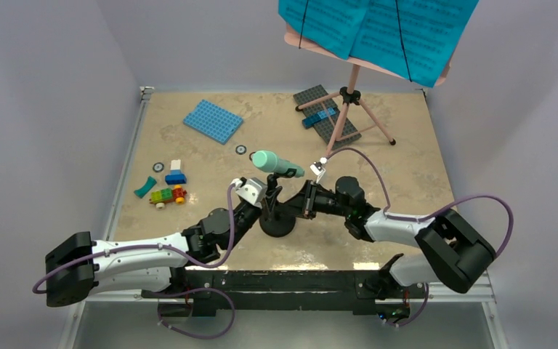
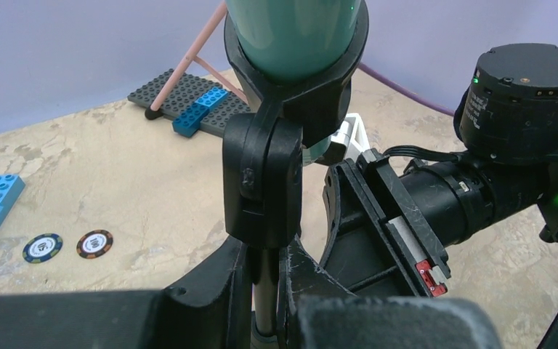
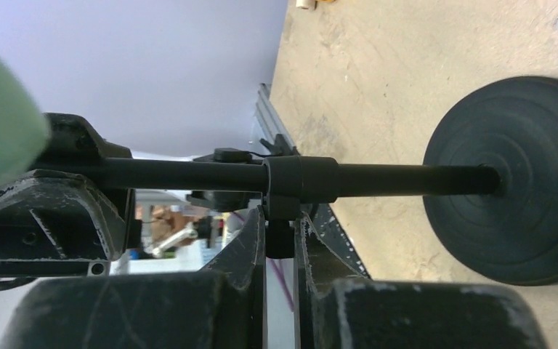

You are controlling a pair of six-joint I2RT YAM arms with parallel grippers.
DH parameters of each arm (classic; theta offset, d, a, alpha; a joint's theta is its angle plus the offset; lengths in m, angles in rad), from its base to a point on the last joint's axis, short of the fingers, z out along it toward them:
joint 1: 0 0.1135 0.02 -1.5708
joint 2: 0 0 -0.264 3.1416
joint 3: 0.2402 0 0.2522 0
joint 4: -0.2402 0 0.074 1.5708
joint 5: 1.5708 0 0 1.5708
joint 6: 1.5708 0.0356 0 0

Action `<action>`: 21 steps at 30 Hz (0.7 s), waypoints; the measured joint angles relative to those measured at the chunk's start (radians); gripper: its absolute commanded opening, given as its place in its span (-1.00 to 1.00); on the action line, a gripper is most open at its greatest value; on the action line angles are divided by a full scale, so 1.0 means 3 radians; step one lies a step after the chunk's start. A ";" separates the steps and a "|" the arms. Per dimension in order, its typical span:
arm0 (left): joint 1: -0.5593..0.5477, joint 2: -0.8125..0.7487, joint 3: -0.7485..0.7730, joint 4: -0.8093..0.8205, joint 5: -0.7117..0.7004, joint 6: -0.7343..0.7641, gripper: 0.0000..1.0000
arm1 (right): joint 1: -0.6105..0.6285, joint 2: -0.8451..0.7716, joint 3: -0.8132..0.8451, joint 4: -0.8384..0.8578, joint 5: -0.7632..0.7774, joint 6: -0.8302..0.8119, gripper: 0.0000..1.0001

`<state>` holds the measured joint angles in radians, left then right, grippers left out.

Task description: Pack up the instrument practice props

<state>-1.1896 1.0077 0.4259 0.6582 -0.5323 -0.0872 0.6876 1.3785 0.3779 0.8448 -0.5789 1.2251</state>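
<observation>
A small black mic stand [image 1: 277, 222] stands upright on its round base [image 3: 516, 182] near the table's front middle. The mint-green toy microphone [image 1: 271, 163] sits tilted in the stand's clip [image 2: 263, 174]. My left gripper [image 2: 265, 273] is shut on the thin pole just below the clip. My right gripper [image 3: 280, 234] comes from the right and is shut on the small knob of the pole's collar. The pink tripod music stand [image 1: 348, 109] stands at the back right, with cyan sheet-music pages [image 1: 378, 29] on its board.
A grey studded baseplate [image 1: 325, 116] with blue bricks lies under the tripod's legs. A blue baseplate [image 1: 213, 120] lies at the back left. Small coloured bricks [image 1: 167, 193] and round chips [image 2: 94, 243] are scattered on the left. Walls close in three sides.
</observation>
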 measured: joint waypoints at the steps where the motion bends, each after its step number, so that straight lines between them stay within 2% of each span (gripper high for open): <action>1: -0.0005 0.0004 0.0000 0.0001 0.0000 -0.0004 -1.00 | 0.0005 -0.0060 0.0028 -0.0123 0.0011 -0.0104 -1.00; 6: -0.0015 0.0034 0.0001 0.0024 0.0001 -0.0027 -1.00 | 0.0134 -0.0429 0.0203 -0.0922 0.0291 -0.0814 -1.00; 11: -0.0031 0.0078 0.0001 0.0048 0.0000 -0.0025 -1.00 | 0.0539 -0.0782 0.0317 -0.1502 0.1073 -0.1706 -1.00; 16: -0.0036 0.0131 0.0001 0.0107 -0.0003 -0.0018 -1.00 | 0.1132 -0.0940 0.0320 -0.1640 0.2132 -0.2668 -1.00; 21: -0.0036 0.0200 0.0009 0.0186 -0.0024 -0.0019 -1.00 | 0.1733 -0.0830 0.0320 -0.1490 0.3199 -0.3736 -1.00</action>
<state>-1.2003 1.0676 0.4286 0.7139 -0.5396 -0.0929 1.2076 1.1294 0.4740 0.3977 0.3809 0.1043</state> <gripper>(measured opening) 0.154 0.125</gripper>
